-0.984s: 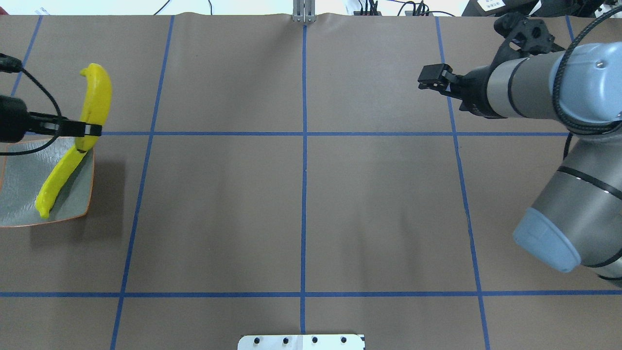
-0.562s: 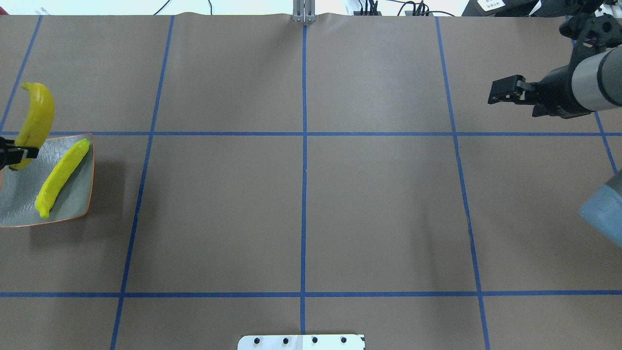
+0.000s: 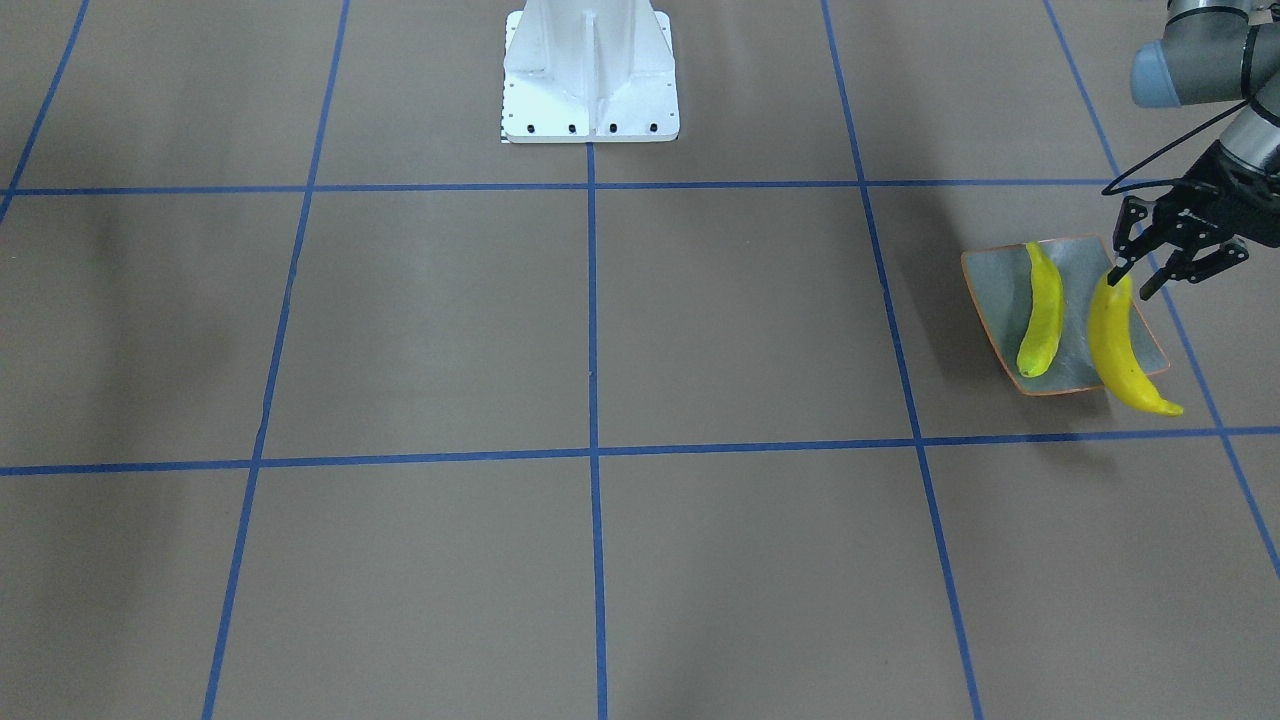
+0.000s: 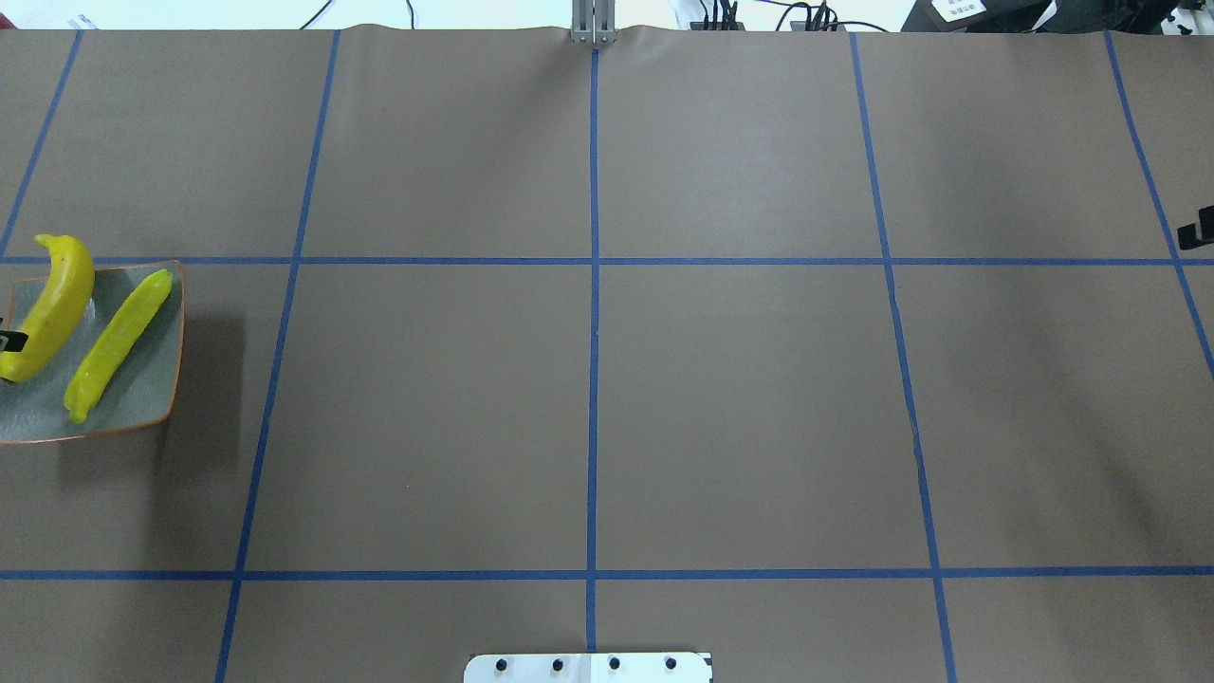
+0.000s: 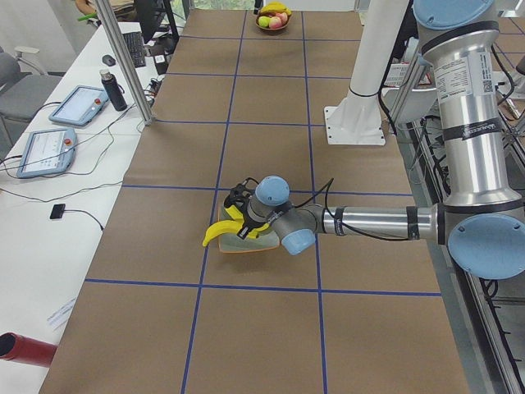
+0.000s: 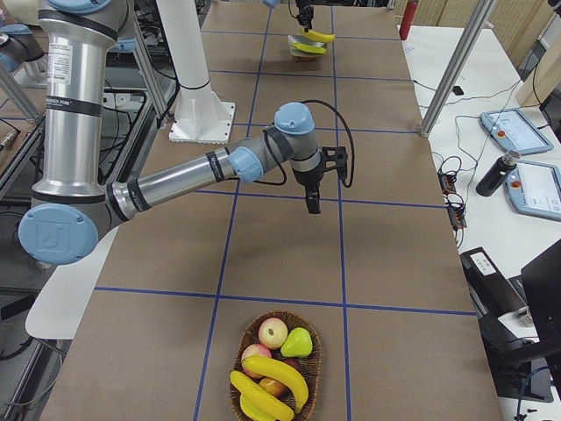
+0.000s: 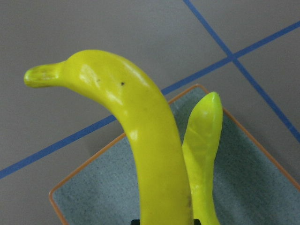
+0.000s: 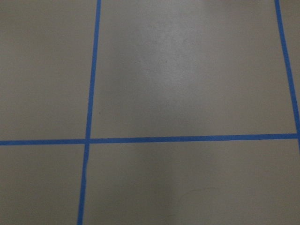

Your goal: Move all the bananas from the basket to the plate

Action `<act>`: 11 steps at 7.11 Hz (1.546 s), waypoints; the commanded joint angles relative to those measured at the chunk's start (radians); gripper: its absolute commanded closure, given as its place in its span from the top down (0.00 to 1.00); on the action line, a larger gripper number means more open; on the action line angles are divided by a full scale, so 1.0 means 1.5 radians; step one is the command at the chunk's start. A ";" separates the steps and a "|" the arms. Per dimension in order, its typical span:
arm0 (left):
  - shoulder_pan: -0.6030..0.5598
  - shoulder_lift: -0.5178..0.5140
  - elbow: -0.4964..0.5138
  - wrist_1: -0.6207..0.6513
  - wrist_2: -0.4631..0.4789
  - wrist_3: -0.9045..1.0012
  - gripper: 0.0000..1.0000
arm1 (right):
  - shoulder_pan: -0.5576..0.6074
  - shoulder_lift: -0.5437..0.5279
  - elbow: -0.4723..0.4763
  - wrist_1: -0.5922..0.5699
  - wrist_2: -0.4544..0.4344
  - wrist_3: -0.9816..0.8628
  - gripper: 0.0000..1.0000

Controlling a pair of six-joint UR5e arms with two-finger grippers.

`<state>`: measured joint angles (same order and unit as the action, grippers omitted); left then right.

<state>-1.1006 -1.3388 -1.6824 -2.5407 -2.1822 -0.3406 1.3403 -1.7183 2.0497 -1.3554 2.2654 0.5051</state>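
My left gripper (image 3: 1128, 277) is partly open around the stem end of a yellow banana (image 3: 1115, 345) and holds it over the outer side of the grey-green plate (image 3: 1075, 270). The banana's other end sticks out past the plate's rim. A second banana (image 3: 1040, 315) lies on the plate. In the overhead view the held banana (image 4: 52, 304) sits beside the lying banana (image 4: 119, 341) on the plate (image 4: 142, 398). The left wrist view shows the held banana (image 7: 150, 140) close up. Two more bananas (image 6: 276, 368) lie in the wicker basket (image 6: 316, 360). My right gripper (image 6: 313, 202) hangs above bare table; it is wide open.
The basket also holds apples (image 6: 273, 332) and a green pear (image 6: 298, 341) and stands at the table's right end. The white robot base (image 3: 590, 70) stands at the table's middle edge. Tablets (image 6: 517, 132) lie on a side bench.
My left gripper has carried the banana left and down over the plate. My right arm has swung right, almost out of the overhead view.
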 commanded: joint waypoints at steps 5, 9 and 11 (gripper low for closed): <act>-0.019 -0.019 -0.109 0.087 -0.083 -0.007 1.00 | 0.173 -0.047 -0.201 0.001 0.079 -0.373 1.00; -0.018 -0.029 -0.111 0.088 -0.082 -0.019 1.00 | 0.204 -0.002 -0.361 0.004 -0.048 -0.485 1.00; -0.018 -0.030 -0.112 0.088 -0.082 -0.019 1.00 | 0.204 0.000 -0.406 0.036 -0.084 -0.486 1.00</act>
<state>-1.1274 -1.3826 -1.8496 -2.4085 -2.3056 -0.3696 1.6453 -1.7203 1.4847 -1.3295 2.1797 -0.2182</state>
